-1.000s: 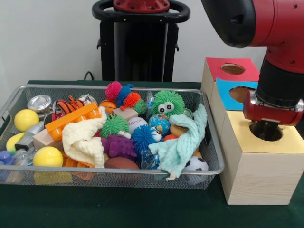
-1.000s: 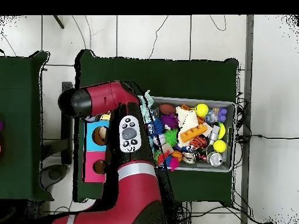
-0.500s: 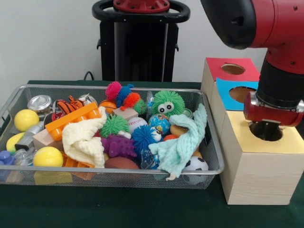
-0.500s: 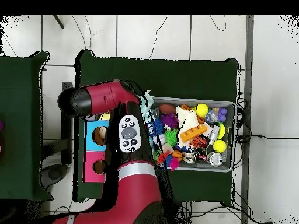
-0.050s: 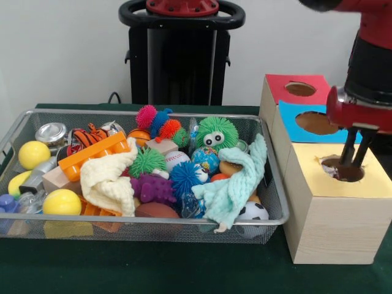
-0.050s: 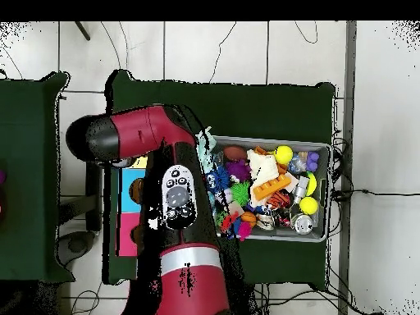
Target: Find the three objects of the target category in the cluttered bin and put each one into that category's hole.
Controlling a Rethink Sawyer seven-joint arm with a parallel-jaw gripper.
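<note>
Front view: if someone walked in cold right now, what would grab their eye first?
Probably the red arm's hand, its two dark fingers hanging over the round hole in the yellow-topped box at the right. Next, the wire bin at the left, heaped with bright toys: a green fuzzy ball with googly eyes near the back and a mint cloth draped over the right end.

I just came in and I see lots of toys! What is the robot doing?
The red robot arm's gripper hangs over the round hole in the yellow-topped box, its two dark fingers pointing down at the hole and holding nothing. Beside it, the wire bin is full of toys: spiky balls, yellow balls and two soft cloths. Nothing in the bin is being touched right now.
</note>
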